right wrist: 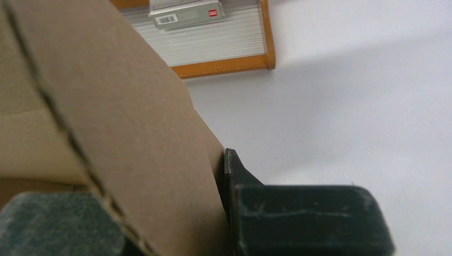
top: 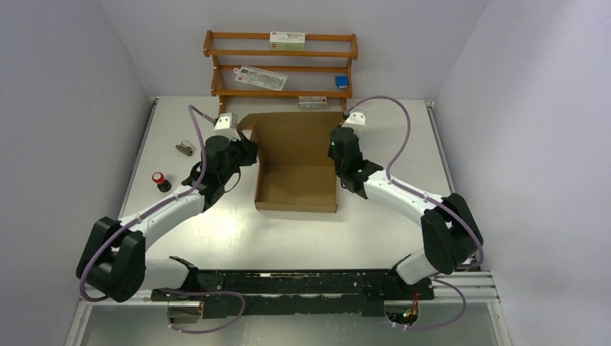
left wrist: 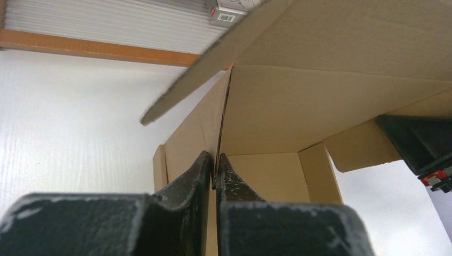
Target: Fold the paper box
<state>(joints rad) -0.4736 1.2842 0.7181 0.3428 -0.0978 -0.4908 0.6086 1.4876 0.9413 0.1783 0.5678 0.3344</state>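
The paper box (top: 295, 184) sits in the middle of the table (top: 216, 231), between the two arms and in front of the wooden rack (top: 281, 54), and it looks largely formed. Its floor lies flat, and the front wall and both side walls stand upright around it, making a shallow open tray. The lid panel (top: 295, 137) rises from the far edge and is not yet closed. In the left wrist view it slants overhead above the tray, with a side flap hanging loose at its left edge. The left gripper (top: 248, 153) is clenched on another left side flap of the raised lid, and its two fingers (left wrist: 205, 170) are pressed together with only the thin cardboard between them. The right gripper (top: 337, 148) is at the right side flap of the lid. In its wrist view the cardboard runs between the fingers and one finger (right wrist: 237, 178) lies against the outer face, so it appears to pinch that flap as well. Judging from this, the lid's side flaps are being set or steadied. What seems left is to bring the lid down over the tray and tuck its flaps inside.
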